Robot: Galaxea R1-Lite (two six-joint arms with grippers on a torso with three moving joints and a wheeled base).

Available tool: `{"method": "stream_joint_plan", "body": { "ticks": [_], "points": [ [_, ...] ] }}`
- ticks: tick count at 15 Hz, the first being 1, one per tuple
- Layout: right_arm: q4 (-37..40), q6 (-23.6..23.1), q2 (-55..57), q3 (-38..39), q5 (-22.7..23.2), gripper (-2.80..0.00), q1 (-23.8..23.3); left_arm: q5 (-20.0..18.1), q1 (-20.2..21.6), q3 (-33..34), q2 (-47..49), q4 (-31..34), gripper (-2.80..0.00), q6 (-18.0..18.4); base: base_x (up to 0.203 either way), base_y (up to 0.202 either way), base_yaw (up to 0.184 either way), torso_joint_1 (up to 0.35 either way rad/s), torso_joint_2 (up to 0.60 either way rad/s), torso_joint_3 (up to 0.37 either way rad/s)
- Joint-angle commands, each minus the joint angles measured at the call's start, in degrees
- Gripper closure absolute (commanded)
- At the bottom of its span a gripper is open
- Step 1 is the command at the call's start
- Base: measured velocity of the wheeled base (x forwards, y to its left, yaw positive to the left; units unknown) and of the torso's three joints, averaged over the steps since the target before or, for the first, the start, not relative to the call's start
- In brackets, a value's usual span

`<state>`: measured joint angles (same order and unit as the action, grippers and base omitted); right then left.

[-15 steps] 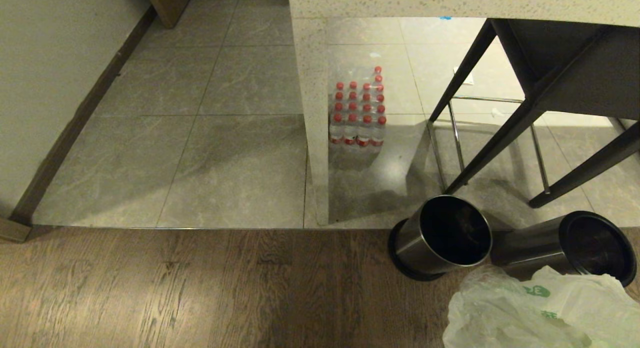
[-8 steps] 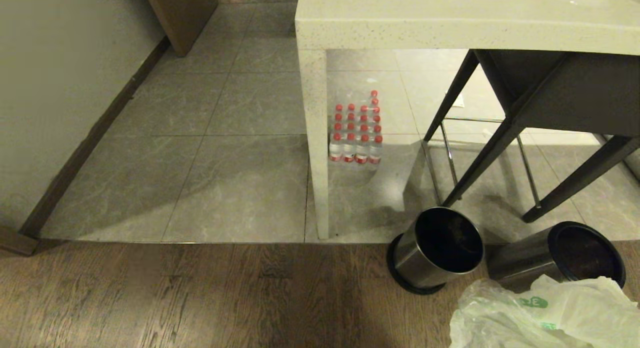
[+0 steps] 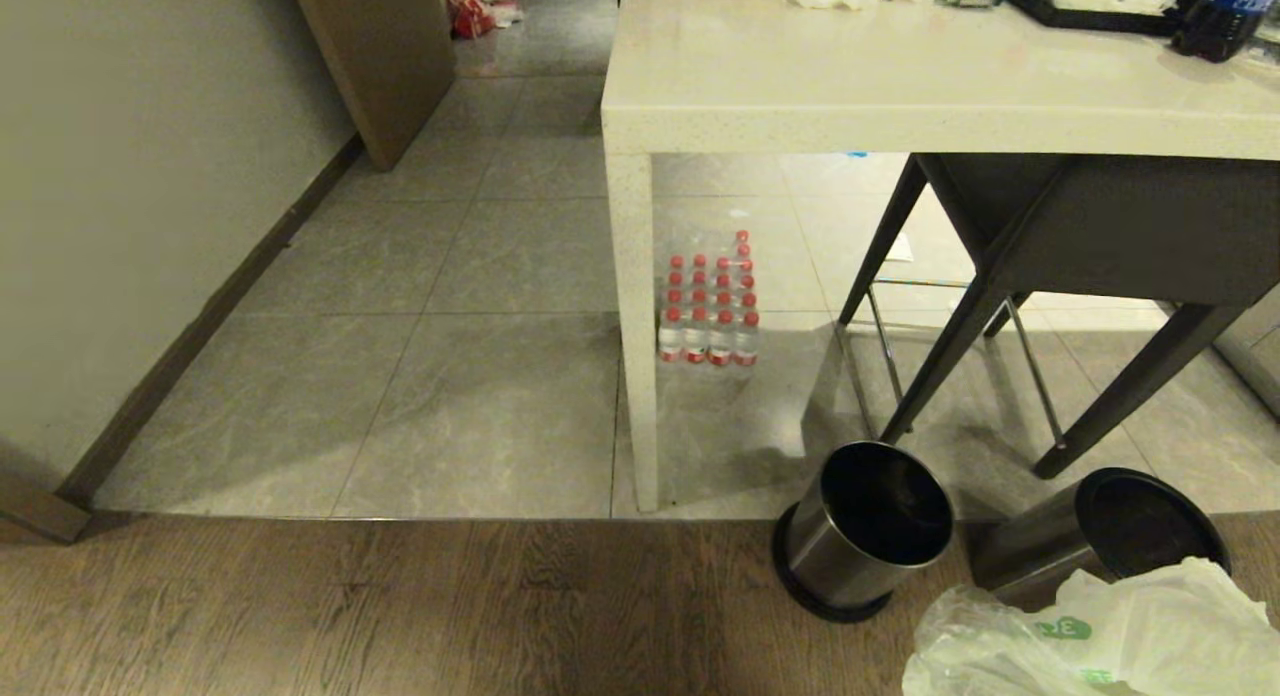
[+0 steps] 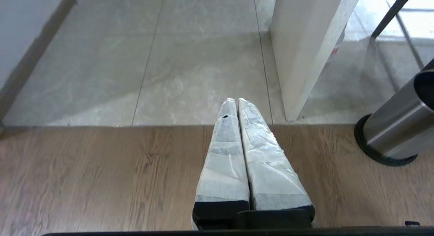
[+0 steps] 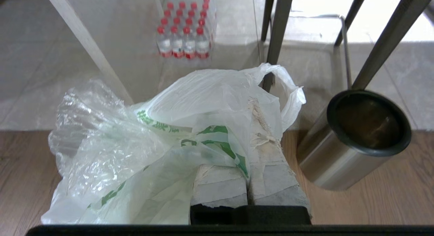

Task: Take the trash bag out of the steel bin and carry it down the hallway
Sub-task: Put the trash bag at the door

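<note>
Wood floor meets grey tile hallway (image 3: pixel 430 396) ahead. Trash bag (image 5: pixel 162 137) is out, clamped in right gripper (image 5: pixel 251 134); empty steel bin (image 5: pixel 352 141) just beside it. Left gripper (image 4: pixel 235 102) shut, empty. Carry remains.

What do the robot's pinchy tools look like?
Each tool, the left tool and the right tool, has two long flat fingers wrapped in wrinkly whitish-grey tape, tapering to the tips, on a black base. The right one's tape looks dirtier and frayed.
</note>
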<state>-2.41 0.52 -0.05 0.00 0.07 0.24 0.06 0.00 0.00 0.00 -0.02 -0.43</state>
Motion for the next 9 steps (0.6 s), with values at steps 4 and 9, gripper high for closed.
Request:
{"method": "stream_joint_plan", "body": {
  "ticks": [4, 9],
  "points": [
    [-0.05, 0.09, 0.14, 0.79, 0.01, 0.00, 0.02, 0.03, 0.00, 0.07, 0.00, 0.02, 0.00, -0.06, 0.000, 0.000, 0.000, 0.002, 0.00, 0.204],
    [-0.05, 0.00, 0.14, 0.79, 0.01, 0.00, 0.02, 0.03, 0.00, 0.03, 0.00, -0.06, 0.00, -0.01, 0.000, 0.000, 0.000, 0.002, 0.00, 0.206]
  ]
}}
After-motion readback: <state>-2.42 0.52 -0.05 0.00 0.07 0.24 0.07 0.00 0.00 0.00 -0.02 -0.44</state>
